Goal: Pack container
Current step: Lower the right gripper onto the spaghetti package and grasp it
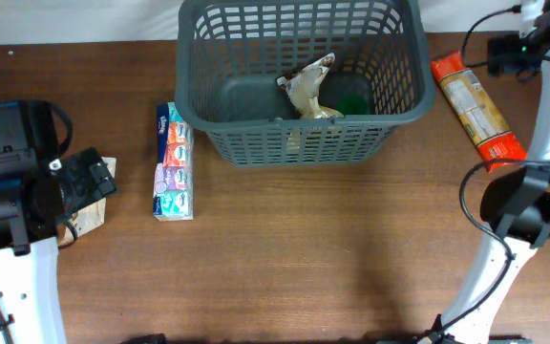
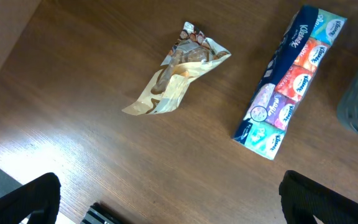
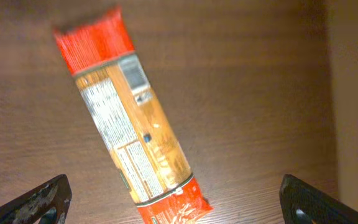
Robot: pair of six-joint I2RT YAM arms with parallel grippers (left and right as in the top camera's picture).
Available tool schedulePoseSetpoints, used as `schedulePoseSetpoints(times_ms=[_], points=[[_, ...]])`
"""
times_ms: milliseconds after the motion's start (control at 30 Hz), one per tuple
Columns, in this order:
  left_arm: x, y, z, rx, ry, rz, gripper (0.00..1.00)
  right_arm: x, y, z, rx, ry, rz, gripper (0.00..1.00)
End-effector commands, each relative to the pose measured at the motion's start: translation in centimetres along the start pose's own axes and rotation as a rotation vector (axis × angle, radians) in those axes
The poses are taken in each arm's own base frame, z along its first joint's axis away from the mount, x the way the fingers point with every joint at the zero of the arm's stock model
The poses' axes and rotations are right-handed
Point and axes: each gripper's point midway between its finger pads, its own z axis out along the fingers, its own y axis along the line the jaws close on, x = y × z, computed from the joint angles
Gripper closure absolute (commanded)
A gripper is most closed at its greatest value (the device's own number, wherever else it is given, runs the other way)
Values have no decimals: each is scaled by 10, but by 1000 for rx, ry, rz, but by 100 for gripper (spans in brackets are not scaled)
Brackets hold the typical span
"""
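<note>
Grey basket [image 1: 299, 139] at the far middle of the table [image 1: 304, 258], with a crumpled bag [image 1: 308, 86] and something green [image 1: 351, 96] inside. Near its left side, a tissue pack [image 1: 173, 162]; just right of it, a pasta pack [image 1: 477, 110]. Left gripper [image 2: 166, 199] spread wide, empty, above a second bag [image 2: 179, 71]. Right gripper [image 3: 176, 200] likewise wide and empty, over the pasta pack.

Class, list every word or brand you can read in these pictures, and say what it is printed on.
"Kleenex": on the tissue multipack, repeated on each packet.
Long orange-and-red packet: label print too blurred to read.
Crumpled tan bag beside the multipack: print too small to read.
</note>
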Motion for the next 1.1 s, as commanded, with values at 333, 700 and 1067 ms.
schedulePoseSetpoints(times_ms=[333,700,1067], points=[[-2,0,-2,6,-5,-9,0,43,16,74,-41,188,-35,1],[0,1,-2,3,1,-7,0,66,18,101,-22,283,-55,1],[0,1,-2,3,2,-7,0,79,10,105,-31,319,-70,1]])
